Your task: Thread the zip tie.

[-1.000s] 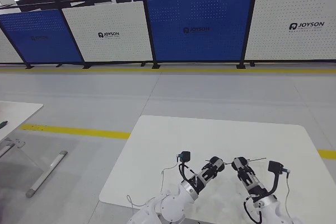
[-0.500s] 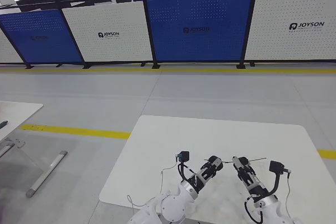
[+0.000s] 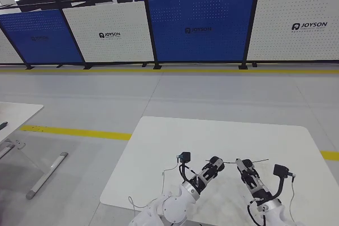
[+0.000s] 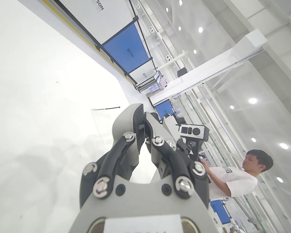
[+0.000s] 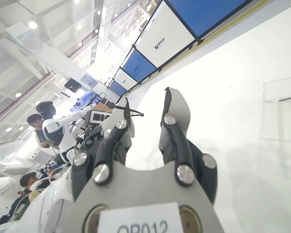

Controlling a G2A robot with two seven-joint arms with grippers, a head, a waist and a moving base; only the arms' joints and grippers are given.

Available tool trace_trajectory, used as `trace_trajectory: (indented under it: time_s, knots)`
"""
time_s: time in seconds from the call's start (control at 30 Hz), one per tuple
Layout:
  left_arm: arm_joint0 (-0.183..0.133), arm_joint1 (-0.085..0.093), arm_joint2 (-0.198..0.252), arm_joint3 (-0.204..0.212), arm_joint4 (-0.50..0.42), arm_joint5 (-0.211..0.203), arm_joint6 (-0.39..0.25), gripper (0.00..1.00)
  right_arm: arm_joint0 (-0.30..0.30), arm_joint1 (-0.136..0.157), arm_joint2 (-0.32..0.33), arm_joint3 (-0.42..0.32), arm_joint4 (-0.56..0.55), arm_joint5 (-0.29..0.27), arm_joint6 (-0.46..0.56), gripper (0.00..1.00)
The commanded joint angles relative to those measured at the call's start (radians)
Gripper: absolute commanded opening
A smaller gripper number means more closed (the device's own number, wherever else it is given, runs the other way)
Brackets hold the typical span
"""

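Right wrist view: right claw (image 5: 147,95) has its fingers apart and grips nothing. One end of a black zip tie (image 5: 132,111) pokes into the gap. Left wrist view: left claw (image 4: 143,111) is pinched together on that tie. Farther out, a second zip tie (image 4: 106,108) lies at a clear stand (image 5: 278,90) on the white worktop (image 3: 214,135).

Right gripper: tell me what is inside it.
The right gripper is open, gripping nothing. A zip tie pokes into the gap past one finger, coming from the left gripper's tips.
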Motion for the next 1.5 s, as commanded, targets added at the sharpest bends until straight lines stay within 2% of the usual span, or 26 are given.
trace_trajectory:
  time_s: [0.0,0.13,0.27,0.47,0.57,0.7,1.03,1.1,1.17,1.47]
  knots:
    - [-0.001,-0.001,0.001,0.000,0.000,0.004,0.000,0.00,-0.003,0.000,0.002,0.000,-0.005,-0.003,-0.003,0.28]
    - [-0.003,-0.003,0.003,0.000,0.001,0.009,0.001,0.00,-0.008,0.000,0.006,-0.001,-0.014,-0.008,-0.008,0.21]
    - [-0.003,-0.005,0.004,-0.003,0.006,0.012,0.000,0.00,-0.011,0.000,0.011,-0.005,-0.017,-0.011,-0.010,0.00]
    - [0.000,-0.005,0.001,-0.010,0.014,0.010,-0.005,0.00,-0.013,-0.001,0.014,-0.011,-0.020,-0.012,-0.008,0.00]
    - [0.001,-0.003,0.003,-0.017,0.043,-0.004,-0.019,0.00,-0.011,0.000,0.017,-0.014,-0.008,-0.014,0.023,0.00]
    - [0.010,0.000,0.000,-0.034,0.066,-0.003,-0.024,0.00,-0.006,0.002,0.027,-0.019,0.006,-0.009,0.063,0.00]
    - [0.020,0.004,-0.013,-0.057,0.112,0.055,-0.028,0.00,-0.001,0.003,0.035,-0.023,0.016,-0.007,0.085,0.00]
    - [0.020,0.004,-0.013,-0.060,0.120,0.065,-0.034,0.07,-0.001,0.003,0.035,-0.023,0.014,-0.007,0.086,0.00]
    - [0.020,0.004,-0.013,-0.061,0.121,0.073,-0.031,0.20,0.000,0.003,0.036,-0.023,0.013,-0.007,0.086,0.00]
    - [0.011,0.000,-0.002,-0.053,0.141,0.091,-0.033,0.13,0.000,0.002,0.032,-0.021,-0.006,-0.008,0.078,0.00]
